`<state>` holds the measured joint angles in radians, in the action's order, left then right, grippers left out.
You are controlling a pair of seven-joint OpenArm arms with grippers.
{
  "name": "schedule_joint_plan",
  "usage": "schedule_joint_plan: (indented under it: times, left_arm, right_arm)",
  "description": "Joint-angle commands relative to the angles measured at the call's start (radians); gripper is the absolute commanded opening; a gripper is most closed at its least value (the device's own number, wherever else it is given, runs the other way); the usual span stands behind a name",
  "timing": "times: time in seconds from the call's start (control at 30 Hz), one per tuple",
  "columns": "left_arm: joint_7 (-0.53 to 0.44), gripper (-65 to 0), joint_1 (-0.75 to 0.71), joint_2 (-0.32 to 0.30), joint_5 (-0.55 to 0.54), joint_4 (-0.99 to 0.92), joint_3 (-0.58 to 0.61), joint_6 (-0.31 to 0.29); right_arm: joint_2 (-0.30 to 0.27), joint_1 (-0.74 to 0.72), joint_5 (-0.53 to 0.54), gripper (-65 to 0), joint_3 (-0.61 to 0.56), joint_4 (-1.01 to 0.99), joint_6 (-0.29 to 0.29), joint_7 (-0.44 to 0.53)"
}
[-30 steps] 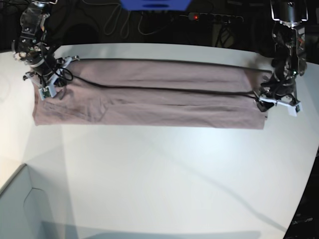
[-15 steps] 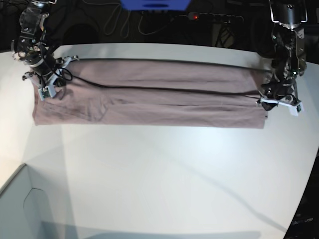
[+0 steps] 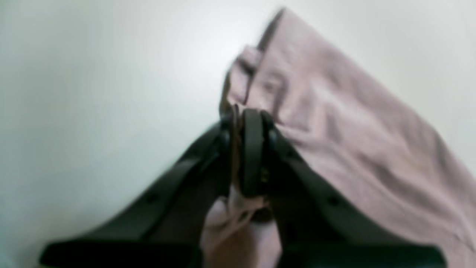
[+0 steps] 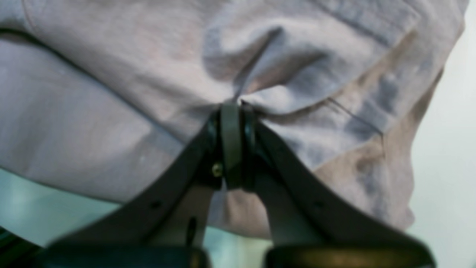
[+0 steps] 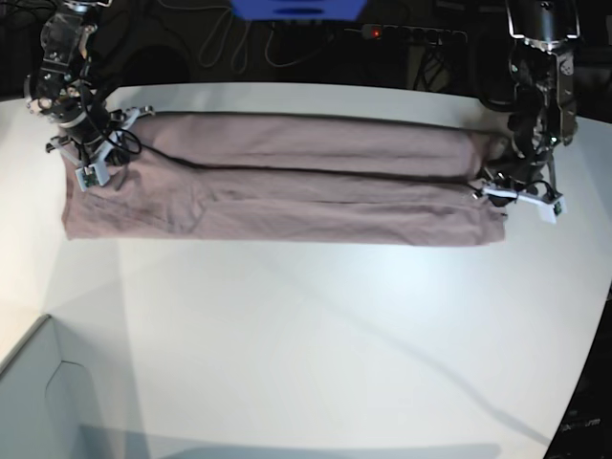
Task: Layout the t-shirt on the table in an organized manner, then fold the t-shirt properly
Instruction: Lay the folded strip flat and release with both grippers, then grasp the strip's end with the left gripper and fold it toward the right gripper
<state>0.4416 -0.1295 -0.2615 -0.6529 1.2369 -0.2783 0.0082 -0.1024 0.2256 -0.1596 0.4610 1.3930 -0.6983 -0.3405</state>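
The mauve-pink t-shirt [image 5: 287, 182] lies on the white table [image 5: 335, 335] as a long band folded lengthwise, running left to right across the far half. My left gripper [image 5: 499, 189] is at the band's right end. In the left wrist view it [image 3: 247, 115] is shut on a pinch of the t-shirt [image 3: 353, 141], above the table [image 3: 93, 93]. My right gripper [image 5: 96, 163] is at the band's left end. In the right wrist view it [image 4: 232, 108] is shut on a puckered fold of the t-shirt [image 4: 111, 93].
A pale grey box corner [image 5: 38, 392] stands at the front left. A blue object [image 5: 296, 8], a power strip with a red light [image 5: 402, 34] and cables lie behind the table's far edge. The table's edge curves away at the right.
My left gripper has moved inward to the left and slightly back, drawing the shirt's right end with it. My right gripper has stayed in place.
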Motion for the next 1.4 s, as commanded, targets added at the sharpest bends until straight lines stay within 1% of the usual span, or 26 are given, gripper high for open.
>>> schedule_joint_plan:
  times: [0.0,0.1,0.37,0.47,0.57,0.73,0.97,1.1,1.2,1.3,1.37]
  left_arm:
    - [-0.019,-65.0,-0.008,-0.011,-0.005,0.056,-0.005,-0.006]
    - [-0.019,-65.0,-0.04,-0.003,-0.008,0.143,0.001,-0.004]
    - [-0.017,-65.0,-0.095,0.103,0.002,0.283,0.015,-0.004]
    - [-0.017,-65.0,-0.101,0.13,0.003,0.32,0.075,-0.004]
    - [-0.02,-65.0,-0.111,0.144,0.003,0.349,0.166,-0.003]
    - [-0.023,-65.0,-0.101,0.178,0.003,0.343,0.299,-0.001]
    - [-0.023,-65.0,-0.065,0.23,0.008,0.34,0.422,-0.001]
    - [-0.023,-65.0,-0.037,0.267,0.077,0.34,0.48,-0.001]
    - [-0.025,-65.0,-0.037,0.31,0.15,0.329,0.512,-0.001]
    - [-0.025,-65.0,-0.028,0.348,0.207,0.303,0.531,-0.001]
    - [-0.025,-65.0,-0.017,0.357,0.224,0.281,0.531,-0.001]
  right_arm:
    - [-0.01,-0.002,0.007,-65.0,0.002,0.013,0.0,0.014]
    - [-0.01,-0.002,0.007,-65.0,0.002,0.013,0.0,0.014]
    - [-0.003,-0.002,0.005,-65.0,0.002,0.013,0.0,0.014]
    - [-0.003,-0.002,0.005,-65.0,0.002,0.013,0.0,0.014]
    - [0.007,-0.002,0.005,-65.0,0.002,0.013,0.0,0.014]
    - [0.008,-0.002,0.005,-65.0,0.002,0.013,0.0,0.013]
    - [0.008,-0.002,0.005,-65.0,0.002,0.013,0.0,0.013]
    - [0.008,-0.002,0.005,-65.0,0.002,0.013,0.0,0.013]
    - [0.007,-0.002,0.005,-65.0,0.002,0.013,0.0,0.013]
    - [0.007,-0.005,0.005,-65.0,0.002,0.013,0.0,0.013]
    - [0.007,-0.005,0.005,-65.0,0.002,0.013,0.0,0.013]
